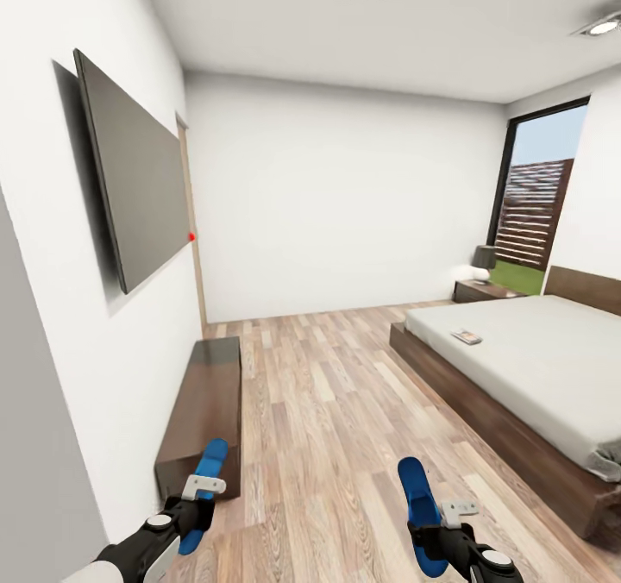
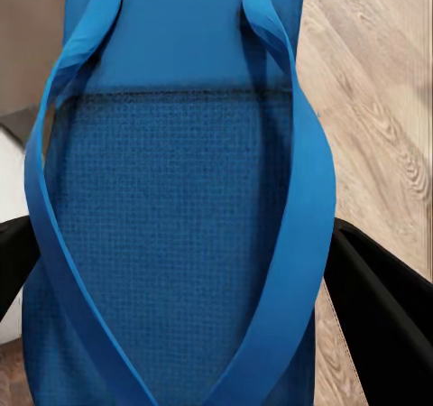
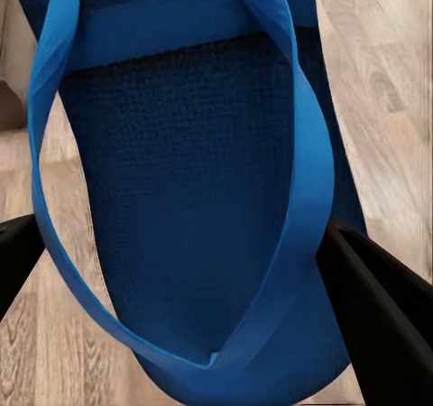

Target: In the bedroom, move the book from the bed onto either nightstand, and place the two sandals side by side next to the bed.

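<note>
Both sandals are clamped: left end effector (image 1: 200, 498) on left sandal (image 1: 205, 479), right end effector (image 1: 442, 523) on right sandal (image 1: 421, 510). Book (image 1: 467, 336) on bed (image 1: 552, 367). Risk: thin grips slipping while I drive; cabinet (image 1: 203, 410) close by my left arm.

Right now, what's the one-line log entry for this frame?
left hand: holds sandal | right hand: holds second sandal | book: on bed | nightstand: beyond bed

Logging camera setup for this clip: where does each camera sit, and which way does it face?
Head view: high on the robot, facing into the bedroom toward the bed; both grippers low, each carrying a sandal.
Left wrist view: along the left gripper, at its sandal.
Right wrist view: along the right gripper, at its sandal.
Shared: sandals, wooden floor.
</note>
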Robot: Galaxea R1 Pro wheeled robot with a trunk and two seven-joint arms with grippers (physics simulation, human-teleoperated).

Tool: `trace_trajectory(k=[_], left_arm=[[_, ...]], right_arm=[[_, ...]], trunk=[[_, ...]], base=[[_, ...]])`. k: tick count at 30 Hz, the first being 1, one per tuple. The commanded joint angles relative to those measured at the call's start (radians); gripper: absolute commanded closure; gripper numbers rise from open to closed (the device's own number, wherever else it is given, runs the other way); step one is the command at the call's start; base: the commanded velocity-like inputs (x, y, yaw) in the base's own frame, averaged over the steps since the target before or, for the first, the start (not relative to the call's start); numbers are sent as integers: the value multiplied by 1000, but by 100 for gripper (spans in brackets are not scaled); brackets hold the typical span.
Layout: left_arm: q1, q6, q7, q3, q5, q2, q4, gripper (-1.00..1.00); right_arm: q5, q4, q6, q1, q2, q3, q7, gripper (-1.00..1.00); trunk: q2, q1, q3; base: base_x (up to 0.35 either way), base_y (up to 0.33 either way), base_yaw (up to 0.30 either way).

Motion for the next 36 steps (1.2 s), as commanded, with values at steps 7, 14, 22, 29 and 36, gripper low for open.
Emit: trace_trajectory(k=[7,14,22,29,36], left_arm=[[-1,-3,-2,-8,10,1,0,100],[-1,-3,-2,-8,10,1,0,100],[-1,-3,-2,-8,10,1,0,100],[-1,-3,-2,-8,10,1,0,100],[-1,-3,-2,-8,10,1,0,100]], right_arm=[[5,-2,4,-1,2,-8,9,100],[4,-2,4,-1,1,-8,10,100],[2,-2,3,-1,0,-9,12,100],[2,-3,2,-1,-1,-9,18,100],[2,-2,2,-1,-8,-9,23,100]], trunk=[[-1,0,4],[-1,0,9],[-1,0,11],[-1,0,11],[-1,0,4]], base=[[0,0,-273],[0,0,-261],[0,0,-112],[0,0,-14],[0,0,-96]])
